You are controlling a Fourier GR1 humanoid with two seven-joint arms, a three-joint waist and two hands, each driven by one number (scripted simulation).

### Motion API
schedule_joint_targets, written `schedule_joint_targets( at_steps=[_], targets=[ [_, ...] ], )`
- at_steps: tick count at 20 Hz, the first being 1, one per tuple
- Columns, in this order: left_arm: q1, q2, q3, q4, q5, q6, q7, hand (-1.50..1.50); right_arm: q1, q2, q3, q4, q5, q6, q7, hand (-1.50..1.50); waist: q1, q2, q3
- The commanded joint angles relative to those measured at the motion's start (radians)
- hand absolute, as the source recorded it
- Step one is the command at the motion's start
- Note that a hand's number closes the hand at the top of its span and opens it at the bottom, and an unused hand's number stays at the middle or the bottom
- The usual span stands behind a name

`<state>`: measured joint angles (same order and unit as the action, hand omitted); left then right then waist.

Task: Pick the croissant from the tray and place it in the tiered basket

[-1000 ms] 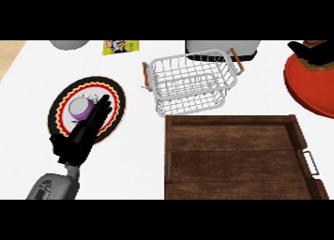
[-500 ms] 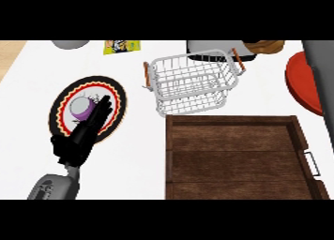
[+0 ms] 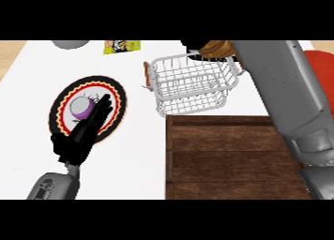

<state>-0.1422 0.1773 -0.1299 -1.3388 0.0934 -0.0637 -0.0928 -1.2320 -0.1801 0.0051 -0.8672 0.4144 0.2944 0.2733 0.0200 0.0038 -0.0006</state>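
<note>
The brown croissant (image 3: 218, 47) is held in my right hand (image 3: 195, 45), whose fingers curl round it just past the far rim of the white wire tiered basket (image 3: 190, 85). My grey right forearm runs up the right side of the view and covers part of the basket's right edge. The dark wooden tray (image 3: 225, 157) lies in front of the basket, and nothing shows on it. Resting open at the lower left, my left hand (image 3: 83, 133) lies with straight fingers over the near edge of a plate.
A round plate (image 3: 64, 101) with a red and black rim holds a purple and white item (image 3: 81, 107) at the left. A red object (image 3: 326, 66) sits at the right behind my arm. A yellow packet (image 3: 123, 45) and a grey item (image 3: 71, 44) lie at the far edge.
My right arm has swung left from above the red object to the far rim of the basket, carrying the croissant. The left hand has not moved.
</note>
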Motion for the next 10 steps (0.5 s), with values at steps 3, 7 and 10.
schedule_joint_targets(
  at_steps=[3,7,10],
  targets=[
    [0.036,-0.012,-0.015,-0.018,-0.019,-0.009,-0.008,0.00,-0.107,0.056,-0.031,0.206,0.016,-0.043,-0.069,1.50,0.009,0.003,0.000],
    [0.015,-0.010,0.017,0.001,-0.008,-0.011,-0.009,0.00,-0.088,0.167,-0.035,0.187,-0.008,-0.092,-0.030,1.50,-0.002,-0.001,0.000],
    [0.005,-0.005,0.025,0.002,-0.017,-0.013,-0.010,0.00,-0.099,0.154,-0.081,0.213,-0.054,-0.053,-0.010,1.50,-0.005,-0.001,0.000]
  ],
)
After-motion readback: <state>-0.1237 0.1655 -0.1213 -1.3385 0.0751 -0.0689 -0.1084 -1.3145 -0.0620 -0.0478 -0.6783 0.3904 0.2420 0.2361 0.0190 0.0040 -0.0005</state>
